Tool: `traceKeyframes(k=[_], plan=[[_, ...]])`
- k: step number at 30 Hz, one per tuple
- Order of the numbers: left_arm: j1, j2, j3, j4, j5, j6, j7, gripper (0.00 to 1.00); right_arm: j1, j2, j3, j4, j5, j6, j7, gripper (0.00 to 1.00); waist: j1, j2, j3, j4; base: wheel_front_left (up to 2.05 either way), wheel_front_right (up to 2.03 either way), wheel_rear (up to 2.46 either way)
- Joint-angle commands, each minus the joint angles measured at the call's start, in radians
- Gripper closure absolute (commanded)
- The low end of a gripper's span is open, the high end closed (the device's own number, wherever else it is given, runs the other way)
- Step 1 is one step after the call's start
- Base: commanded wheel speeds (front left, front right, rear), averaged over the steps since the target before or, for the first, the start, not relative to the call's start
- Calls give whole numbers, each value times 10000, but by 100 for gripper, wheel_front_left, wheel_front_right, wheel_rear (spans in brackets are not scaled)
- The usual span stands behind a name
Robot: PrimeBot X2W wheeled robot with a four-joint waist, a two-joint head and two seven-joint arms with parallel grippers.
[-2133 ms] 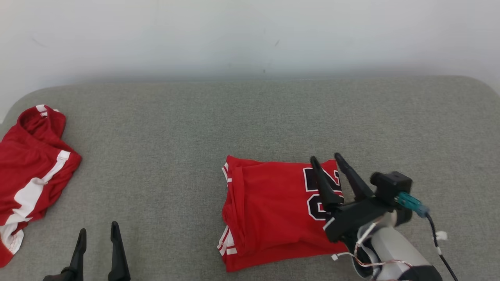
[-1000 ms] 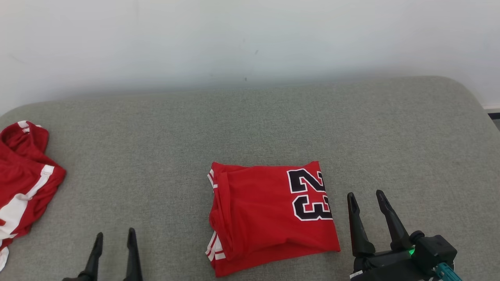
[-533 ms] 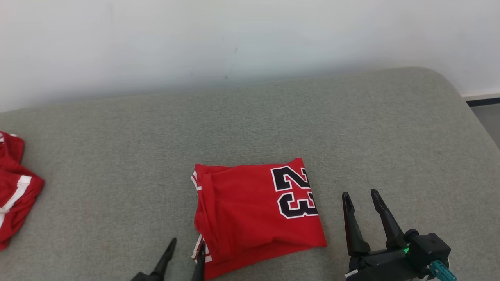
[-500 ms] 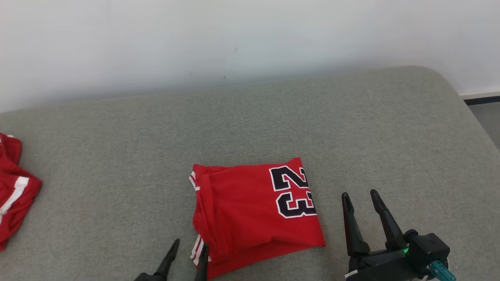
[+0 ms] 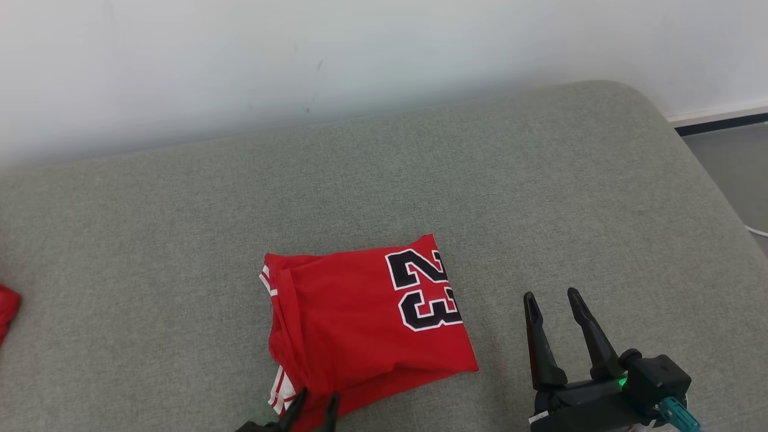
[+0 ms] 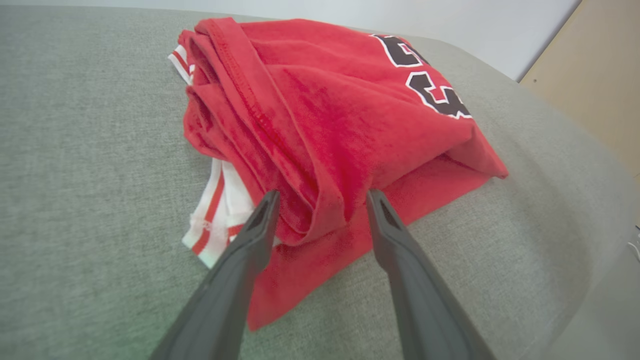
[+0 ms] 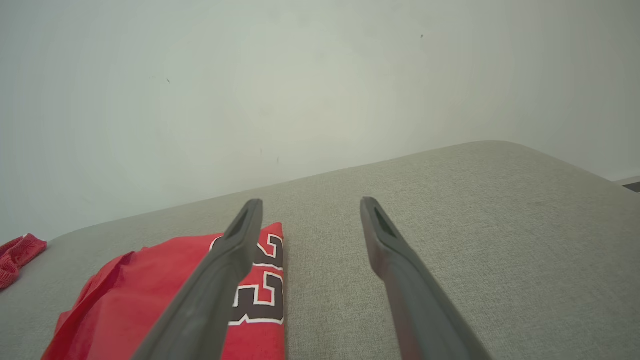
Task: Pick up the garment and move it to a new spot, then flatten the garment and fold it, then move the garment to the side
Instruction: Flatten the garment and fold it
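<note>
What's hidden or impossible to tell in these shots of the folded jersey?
Other red garment: head view, cut off by left edge.
Left gripper: head view, body cut off by bottom edge.
Jersey lower layers: every view, covered by its top fold.

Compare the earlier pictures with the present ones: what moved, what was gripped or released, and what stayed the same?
The right gripper drew back off the numbered end of the jersey to its right, open and empty. The left gripper came in from the left; its open fingers now straddle the jersey's near folded corner, not yet closed. The head camera turned rightward. The jersey stayed folded on the grey cushion.
</note>
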Motion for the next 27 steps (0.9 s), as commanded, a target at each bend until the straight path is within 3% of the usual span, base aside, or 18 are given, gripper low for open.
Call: traceKeyframes(k=[1, 2, 13, 20, 21, 22, 23, 27], plan=[[-135, 21, -43, 100, -106, 14, -33, 89, -58, 39, -10, 5, 44, -25, -8, 0, 0, 0, 0, -19, 0, 0, 0], [-188, 32, -72, 175, -120, 15, -33, 100, -50, 39, -17, 15, 50, -25, -8, 0, 0, 0, -12, -20, 0, 0, 0], [-271, 363, 104, 50, -355, 14, -33, 100, 143, 40, -117, 75, 76, -25, -8, 0, 0, 0, -187, 326, 0, 0, 0], [179, 389, -389, -49, -508, 13, -31, 100, 227, 41, -252, 117, 68, -25, -8, 0, 0, 0, -189, 643, 0, 0, 0], [181, 397, -441, 13, -529, 13, -33, 89, 230, 41, -254, 133, 64, -25, -8, 0, 0, 0, -193, 663, 0, 0, 0], [148, 388, -409, 24, -556, 17, -33, 62, 233, 39, -246, 143, 61, -25, -8, 0, 0, 0, -199, 685, 0, 0, 0], [130, 368, -385, 61, -585, 19, -33, 0, 227, 39, -236, 153, 56, -25, -8, 0, 0, 0, -208, 702, 0, 0, 0], [62, 348, -232, -23, -469, 74, -31, 0, 163, 40, -201, 171, 9, -25, -8, 0, 0, 0, -243, 731, 0, 0, 0]])
